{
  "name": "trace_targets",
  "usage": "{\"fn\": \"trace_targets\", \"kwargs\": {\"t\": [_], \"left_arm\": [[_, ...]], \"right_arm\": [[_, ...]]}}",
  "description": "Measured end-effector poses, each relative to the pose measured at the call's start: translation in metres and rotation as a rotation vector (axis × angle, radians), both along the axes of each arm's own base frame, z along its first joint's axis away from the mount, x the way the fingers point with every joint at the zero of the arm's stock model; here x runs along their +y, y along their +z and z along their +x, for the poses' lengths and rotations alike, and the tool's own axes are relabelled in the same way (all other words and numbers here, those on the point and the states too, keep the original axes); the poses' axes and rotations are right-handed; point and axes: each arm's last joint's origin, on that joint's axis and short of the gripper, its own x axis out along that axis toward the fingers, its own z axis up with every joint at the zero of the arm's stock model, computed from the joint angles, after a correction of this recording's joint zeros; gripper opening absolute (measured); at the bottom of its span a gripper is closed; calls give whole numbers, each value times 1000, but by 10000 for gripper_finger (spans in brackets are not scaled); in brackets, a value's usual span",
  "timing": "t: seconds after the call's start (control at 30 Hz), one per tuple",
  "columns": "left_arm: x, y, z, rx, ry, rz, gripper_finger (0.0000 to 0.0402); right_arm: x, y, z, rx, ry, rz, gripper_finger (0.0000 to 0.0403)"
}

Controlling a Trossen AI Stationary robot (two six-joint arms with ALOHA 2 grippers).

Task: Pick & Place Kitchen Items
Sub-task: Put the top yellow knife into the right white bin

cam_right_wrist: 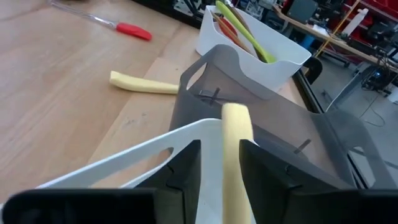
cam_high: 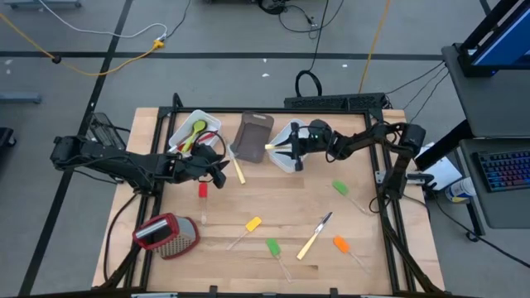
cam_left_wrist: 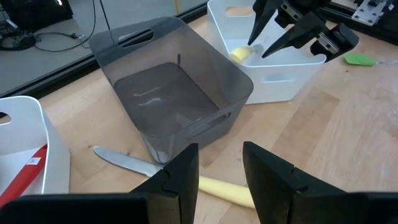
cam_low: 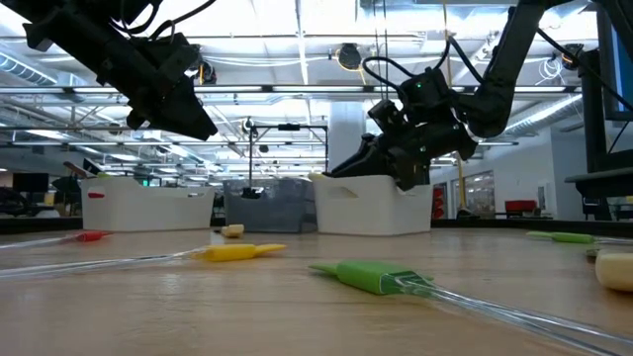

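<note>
From above, I see the left gripper (cam_high: 217,171) hanging over the tabletop (cam_high: 273,199) beside the left white plastic tub (cam_high: 194,132), which holds green and red spoons. Its jaws stand narrowly apart and hold nothing. In its wrist view, the pale-yellow-handled knife (cam_left_wrist: 186,177) lies on the wood just ahead of them, its blade pointing toward the left tub and its handle partly hidden behind the fingers (cam_left_wrist: 180,180). A small red-headed spatula (cam_high: 203,189) lies near, just below that gripper in the overhead picture.

Next comes the dark translucent rectangular tub (cam_high: 252,137); it is empty.

Farther right, the right gripper (cam_high: 280,146) sits over the rim of the right white plastic tub (cam_high: 287,159), jaws closed on a pale yellow utensil handle (cam_right_wrist: 234,155) that runs between them; its working end is cut off from me.

Across the open tabletop lie a yellow spatula (cam_high: 251,224), a green spatula (cam_high: 272,247), a second pale-handled knife (cam_high: 314,237), another green spatula (cam_high: 339,188) and an orange spatula (cam_high: 340,243); their clear thin handles are hard to trace.
</note>
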Motion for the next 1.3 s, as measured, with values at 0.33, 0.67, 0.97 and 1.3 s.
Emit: {"fn": "trace_targets", "kwargs": {"t": [0.33, 0.67, 0.97, 1.3], "left_arm": [[0, 0, 0, -4, 4, -6, 127], [0, 0, 0, -42, 42, -63, 127], [-2, -2, 4, -133, 117, -197, 127], [-12, -19, 38, -251, 86, -253, 127]], "right_arm": [[3, 0, 1, -1, 10, -1, 136], [21, 27, 6, -107, 60, -23, 150], [47, 46, 11, -163, 125, 41, 150], [77, 46, 18, -160, 228, 15, 153]]}}
